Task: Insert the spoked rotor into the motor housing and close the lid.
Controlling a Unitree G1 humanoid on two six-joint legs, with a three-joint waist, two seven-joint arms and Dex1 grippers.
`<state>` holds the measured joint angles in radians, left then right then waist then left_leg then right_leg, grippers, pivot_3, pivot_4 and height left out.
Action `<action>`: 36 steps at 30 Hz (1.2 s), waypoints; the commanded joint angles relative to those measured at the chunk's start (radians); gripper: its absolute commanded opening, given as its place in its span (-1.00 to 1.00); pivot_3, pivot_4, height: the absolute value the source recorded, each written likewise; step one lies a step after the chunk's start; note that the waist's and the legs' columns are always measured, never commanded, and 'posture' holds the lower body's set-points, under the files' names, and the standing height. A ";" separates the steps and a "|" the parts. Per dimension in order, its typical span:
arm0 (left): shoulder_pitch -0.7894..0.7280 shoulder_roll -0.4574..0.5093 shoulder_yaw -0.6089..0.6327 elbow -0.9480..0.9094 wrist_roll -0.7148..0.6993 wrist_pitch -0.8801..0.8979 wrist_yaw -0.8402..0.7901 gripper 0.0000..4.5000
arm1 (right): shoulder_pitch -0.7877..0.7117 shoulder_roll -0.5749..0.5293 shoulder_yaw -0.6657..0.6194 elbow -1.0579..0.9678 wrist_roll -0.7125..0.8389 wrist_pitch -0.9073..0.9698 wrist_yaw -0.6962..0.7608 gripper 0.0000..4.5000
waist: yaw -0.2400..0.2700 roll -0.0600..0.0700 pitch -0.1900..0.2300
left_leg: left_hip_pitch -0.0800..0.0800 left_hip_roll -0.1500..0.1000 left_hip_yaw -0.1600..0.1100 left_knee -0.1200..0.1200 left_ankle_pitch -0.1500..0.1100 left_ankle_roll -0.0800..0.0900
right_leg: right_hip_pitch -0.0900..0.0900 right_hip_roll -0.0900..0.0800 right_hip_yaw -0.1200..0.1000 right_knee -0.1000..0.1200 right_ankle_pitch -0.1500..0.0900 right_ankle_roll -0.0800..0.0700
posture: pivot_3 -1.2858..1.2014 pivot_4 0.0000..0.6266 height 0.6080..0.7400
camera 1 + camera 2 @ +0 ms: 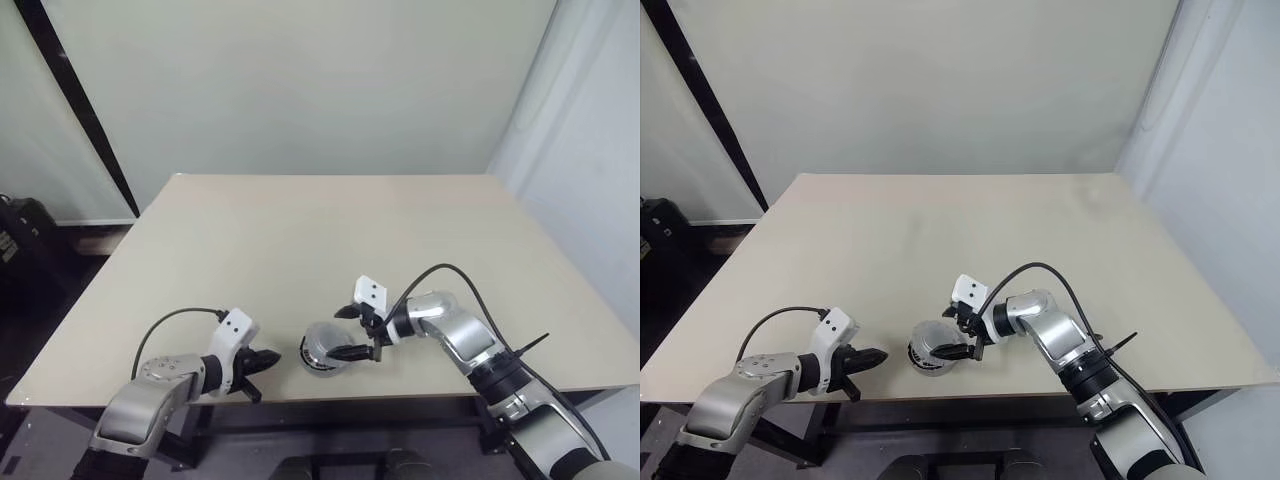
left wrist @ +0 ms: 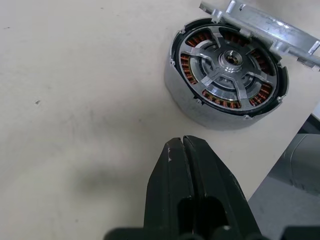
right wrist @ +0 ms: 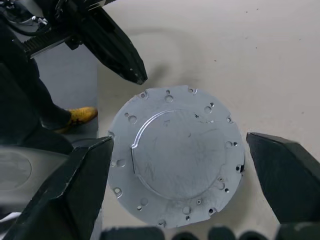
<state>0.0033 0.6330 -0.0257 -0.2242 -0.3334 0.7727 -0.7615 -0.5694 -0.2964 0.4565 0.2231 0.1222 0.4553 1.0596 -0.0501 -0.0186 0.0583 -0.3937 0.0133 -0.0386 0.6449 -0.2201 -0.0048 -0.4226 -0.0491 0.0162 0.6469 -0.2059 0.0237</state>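
Motor housing (image 2: 227, 75) standing near the near edge of the desk (image 1: 300, 230), slightly right of centre, with the spoked rotor (image 2: 225, 62) seated over its copper windings. The lid (image 3: 175, 155) lies tilted over the housing's far-right side, partly uncovering it. Right tool (image 3: 180, 165): fingers spread wide either side of the lid, not clamping it. Left tool (image 2: 186, 145): fingers pressed together, empty, just left of the housing.

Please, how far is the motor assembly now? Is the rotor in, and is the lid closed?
Done: the spoked rotor sits inside the motor housing, its spokes over the copper windings. In hand: the lid lies tilted at the housing's far rim, between the open fingers of the right gripper. Left: seating the lid flat. The left gripper is shut, beside the housing.
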 commanded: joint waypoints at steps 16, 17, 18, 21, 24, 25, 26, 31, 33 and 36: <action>0.004 0.012 0.019 -0.065 -0.016 0.009 0.012 -1.00 | -0.064 0.065 0.005 0.180 -0.054 -0.113 0.023 0.99 | 0.000 0.000 0.000 | 0.000 0.000 0.000 0.000 0.000 0.000 | 0.000 0.000 0.000 0.000 0.000 0.000 | 0.03 -1.00 1.00; 0.005 0.013 0.020 -0.068 -0.017 0.010 0.013 -1.00 | -0.066 0.069 0.005 0.189 -0.057 -0.119 0.025 0.99 | 0.000 0.000 0.000 | 0.000 0.000 0.000 0.000 0.000 0.000 | 0.000 0.000 0.000 0.001 0.000 0.000 | 0.03 -1.00 1.00; 0.007 0.015 0.021 -0.070 -0.017 0.011 0.013 -1.00 | -0.068 0.073 0.005 0.198 -0.059 -0.126 0.025 0.99 | 0.000 0.000 0.000 | 0.000 0.000 0.000 0.000 0.000 0.000 | 0.000 0.000 0.000 0.001 0.000 0.000 | 0.03 -1.00 1.00; 0.014 0.018 0.025 -0.077 -0.017 0.013 0.014 -1.00 | -0.073 0.080 0.002 0.217 -0.063 -0.139 0.028 0.81 | 0.000 0.000 0.000 | 0.001 0.000 0.000 0.000 0.000 0.000 | 0.000 0.000 0.000 0.001 0.000 0.000 | 0.03 -1.00 1.00; 0.018 0.020 0.027 -0.079 -0.016 0.015 0.017 -1.00 | -0.076 0.087 -0.002 0.225 -0.069 -0.142 0.033 0.44 | 0.000 0.000 0.000 | 0.001 0.000 0.000 0.000 0.000 0.000 | 0.000 0.000 0.000 0.001 0.000 0.000 | 0.03 -1.00 1.00; 0.019 0.020 0.027 -0.079 -0.016 0.015 0.018 -1.00 | -0.076 0.089 -0.003 0.225 -0.069 -0.140 0.035 0.44 | 0.000 0.000 0.000 | 0.000 0.000 0.000 0.000 0.000 0.000 | 0.000 0.000 0.000 0.001 0.000 0.000 | 0.03 -1.00 1.00; 0.019 0.020 0.028 -0.079 -0.016 0.016 0.019 -1.00 | -0.077 0.091 -0.003 0.224 -0.070 -0.137 0.038 0.44 | 0.000 0.000 0.000 | 0.001 0.000 0.000 0.000 0.000 0.000 | 0.001 0.000 0.000 0.001 0.000 0.000 | 0.03 -1.00 1.00; 0.017 0.018 0.024 -0.076 -0.014 0.017 0.024 -1.00 | -0.077 0.096 0.000 0.218 -0.075 -0.122 0.041 0.44 | 0.000 0.000 0.000 | 0.001 0.000 0.000 0.001 0.000 0.000 | 0.001 0.000 0.000 0.001 0.000 0.000 | 0.03 -1.00 1.00; 0.015 0.016 0.023 -0.074 -0.014 0.018 0.026 -1.00 | -0.077 0.097 0.006 0.208 -0.082 -0.105 0.038 0.44 | 0.000 0.000 0.000 | 0.001 0.000 0.000 0.001 0.000 0.000 | 0.001 0.000 0.000 0.001 0.000 0.000 | 0.03 -1.00 1.00; 0.011 0.013 0.019 -0.068 -0.013 0.016 0.027 -1.00 | -0.074 0.090 0.028 0.186 -0.111 -0.080 0.031 0.44 | 0.000 0.000 0.000 | 0.001 0.000 0.000 0.001 0.000 0.000 | 0.000 0.000 0.000 0.002 0.000 0.000 | 0.03 -1.00 1.00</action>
<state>0.0285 0.6417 -0.0221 -0.2664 -0.3335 0.7946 -0.7372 -0.6248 -0.2049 0.4762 0.4407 0.0254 0.3612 1.0884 -0.0500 -0.0184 0.0582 -0.3928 0.0132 -0.0387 0.6456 -0.2200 -0.0049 -0.4222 -0.0489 0.0164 0.6496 -0.2056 0.0237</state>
